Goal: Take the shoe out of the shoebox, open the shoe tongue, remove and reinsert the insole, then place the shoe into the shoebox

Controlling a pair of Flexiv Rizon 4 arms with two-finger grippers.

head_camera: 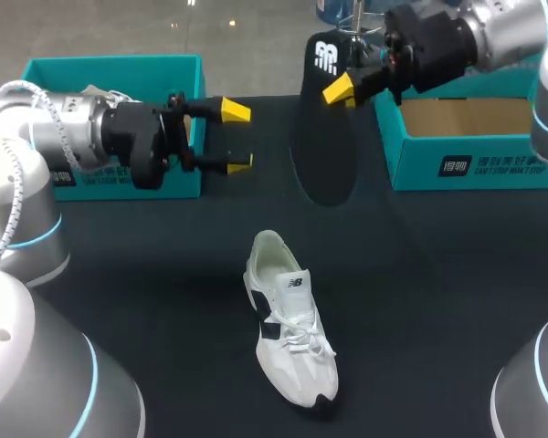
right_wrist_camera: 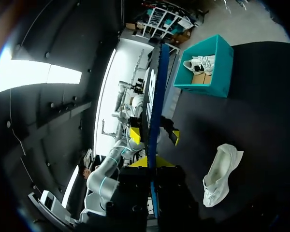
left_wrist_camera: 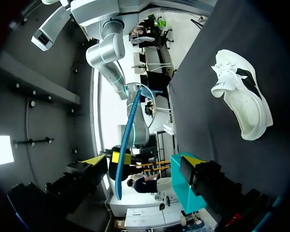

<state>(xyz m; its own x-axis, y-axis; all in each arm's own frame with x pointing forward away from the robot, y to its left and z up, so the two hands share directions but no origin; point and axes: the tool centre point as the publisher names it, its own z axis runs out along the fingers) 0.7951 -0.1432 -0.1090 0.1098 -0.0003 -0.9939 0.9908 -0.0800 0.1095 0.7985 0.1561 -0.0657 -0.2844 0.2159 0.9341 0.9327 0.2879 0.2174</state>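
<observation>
- Dark table: a white shoe lies well apart from both grippers.
- The right gripper is clamped on the black insole; the left gripper has its fingers spread, holding nothing.
- Only the right wrist view shows a second shoe, inside the shoebox ahead.

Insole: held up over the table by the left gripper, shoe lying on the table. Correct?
No. The right gripper holds the insole, not the left; the head view shows it. The left gripper is open and empty. The shoe does lie on the table.

Left tool spread; right tool (raised) seemingly clamped.
</observation>
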